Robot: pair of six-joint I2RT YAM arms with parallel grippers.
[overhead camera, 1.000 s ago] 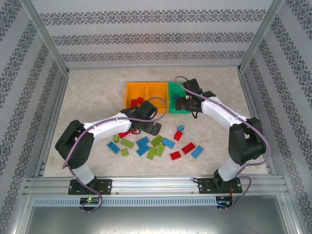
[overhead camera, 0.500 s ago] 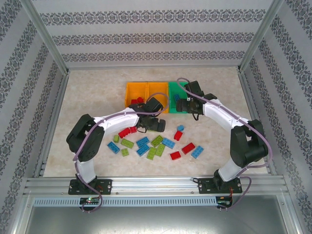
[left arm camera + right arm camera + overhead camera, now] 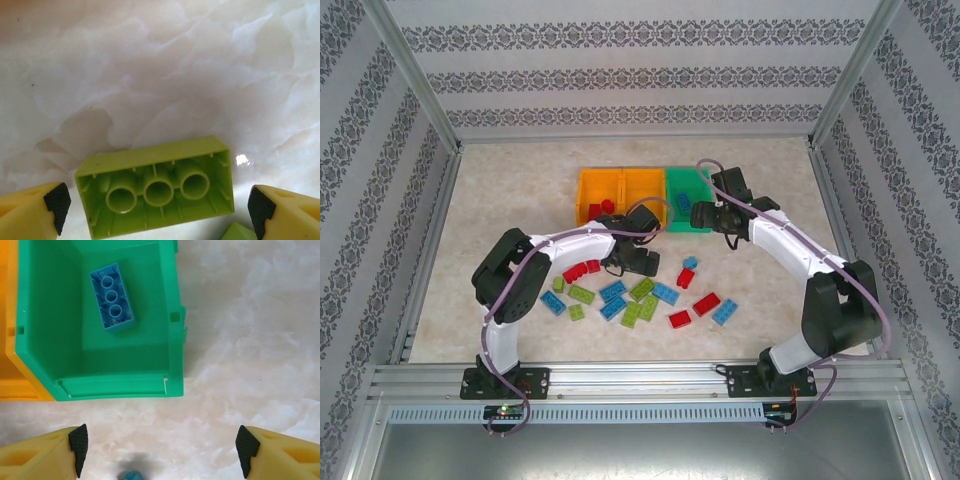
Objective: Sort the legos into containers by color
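**Left arm lining up on a lime brick, right arm hanging open by the green bin**

The left gripper (image 3: 159, 206) is hovering low over the tabletop (image 3: 200, 60) w/ its fingers (image 3: 57, 206) released and standing wide. They're sitting one each side of a lime green lego (image 3: 157, 187) that's lying studs-down, hollow tubes facing up. Neither pad is touching it. A second lime corner (image 3: 240, 232) is poking in at the bottom of the wrist view, just beside the other pad.

The right gripper (image 3: 162, 449) is hanging just near of the green bin (image 3: 120, 385), fingers apart and gripping nothing. One blue lego (image 3: 111, 296) is lying inside that bin, also upside down. In the top view, red legos (image 3: 601, 208) are sitting in the left orange bin (image 3: 600, 173). The rest of the legos (image 3: 630, 295) are lying scattered on the tabletop, near of the bins.

Step in hand, as I'm reading it: grasping the lime brick. To do it well:
- Centre first so both pads are meeting the short ends together, otherwise it's prob. going to skid or twist on the smooth surface.
- Get low enough to catch the walls, not just the top rim.
- Go easy on the squeeze, as the shell is hollow.
- Watch the neighbouring lime piece so it isn't getting snagged.

Likely destination is the middle orange bin (image 3: 642, 185), since red and blue are taking the other two. The right arm is working close by, so give it room.
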